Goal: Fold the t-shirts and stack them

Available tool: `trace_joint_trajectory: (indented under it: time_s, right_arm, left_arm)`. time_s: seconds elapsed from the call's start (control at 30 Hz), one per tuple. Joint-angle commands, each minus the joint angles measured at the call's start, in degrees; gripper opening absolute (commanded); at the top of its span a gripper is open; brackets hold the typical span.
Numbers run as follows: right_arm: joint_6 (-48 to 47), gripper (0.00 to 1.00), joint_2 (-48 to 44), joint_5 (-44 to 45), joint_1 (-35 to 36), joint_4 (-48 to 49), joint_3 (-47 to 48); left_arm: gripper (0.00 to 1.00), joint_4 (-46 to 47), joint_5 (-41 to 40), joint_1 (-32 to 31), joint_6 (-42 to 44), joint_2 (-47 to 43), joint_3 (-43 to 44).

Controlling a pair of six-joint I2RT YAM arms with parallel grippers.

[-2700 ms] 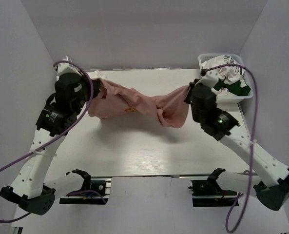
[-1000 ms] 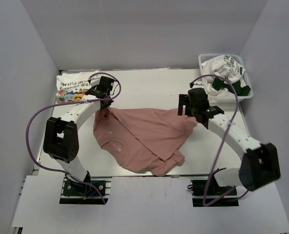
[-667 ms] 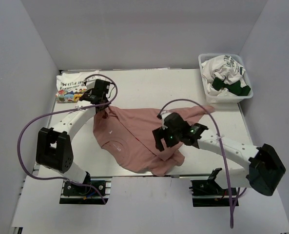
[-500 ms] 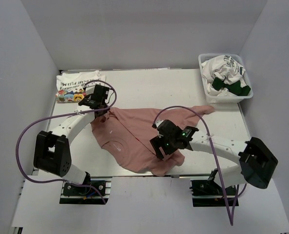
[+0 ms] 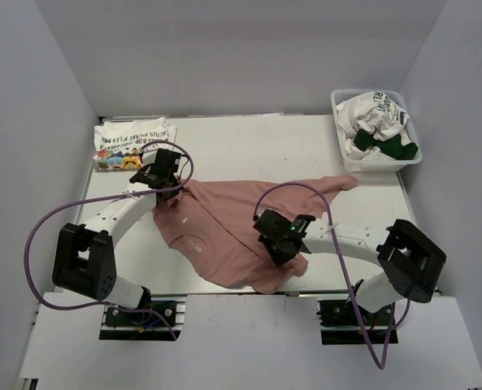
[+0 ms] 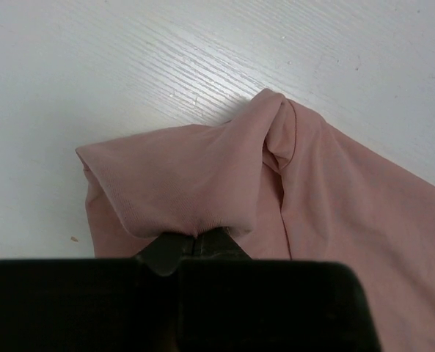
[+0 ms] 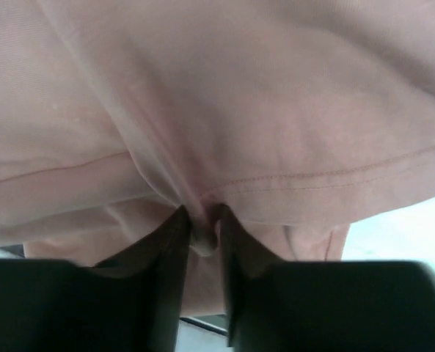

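The dusty-pink t-shirt [image 5: 224,215] lies spread and creased across the middle of the table. My left gripper [image 5: 169,185] is at its far left corner, shut on a bunched sleeve edge [image 6: 180,176]; the closed tips [image 6: 194,236] show just below the fabric. At the shirt's near right part, my right gripper [image 5: 275,244] pinches a raised fold of pink cloth [image 7: 239,95] between its fingers [image 7: 202,224]. A folded white t-shirt with a colourful cartoon print [image 5: 131,142] rests at the back left corner.
A white lattice basket [image 5: 345,101] stands at the back right with crumpled white t-shirts with green lettering [image 5: 371,114] and a dark green one [image 5: 395,148] inside. One pink sleeve [image 5: 342,182] reaches toward the basket. White walls enclose the table.
The shirt, once stretched in the air between both grippers, now lies on the table. My right arm swung from near the basket to the shirt's near right and closed on a fold.
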Motion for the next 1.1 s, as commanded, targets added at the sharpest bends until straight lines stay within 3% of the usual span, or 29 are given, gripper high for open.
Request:
trace_joint_trajectory:
  time_s: [0.0,0.07,0.1,0.2,0.37,0.5,0.7,0.87,1.07]
  right_arm:
    - [1.9,0.22,-2.0,4.3,0.3,0.4,1.9]
    - [2.5,0.14,-4.1,5.4,0.2,1.6,2.2]
    - [2.4,0.0,-4.6,5.9,0.2,2.5,2.2]
    - [3.2,0.0,-6.9,9.0,-0.3,2.6,3.2]
    - [7.5,0.0,-8.4,24.9,-2.6,2.4,6.7]
    - [8.3,0.0,-13.3,36.6,-10.1,2.5,13.0]
    - [-5.6,0.0,-24.6,48.6,-14.8,13.3,18.5]
    - [-19.4,0.0,-34.4,47.1,-15.6,20.9,26.3]
    - [-26.7,0.0,-37.1,39.9,-15.4,13.4,42.1]
  left_arm:
    - [0.0,0.9,0.0,0.2,-0.5,-3.5,-0.2]
    - [0.0,0.9,0.0,0.2,-0.5,-3.5,-0.2]
    - [0.0,0.9,0.0,0.2,-0.5,-3.5,-0.2]
    - [0.0,0.4,-0.7,0.2,-0.5,-4.0,-0.2]
    - [0.0,-1.3,-2.4,0.2,-0.5,-4.5,2.6]
    - [0.0,-2.4,-3.8,0.2,1.0,-6.3,6.7]
    - [0.0,-4.2,-5.1,-0.3,3.1,-11.4,17.9]
    - [0.0,-3.6,1.2,-1.0,8.2,-18.3,26.0]
    - [0.0,-2.2,10.2,-1.0,13.7,-27.8,35.7]
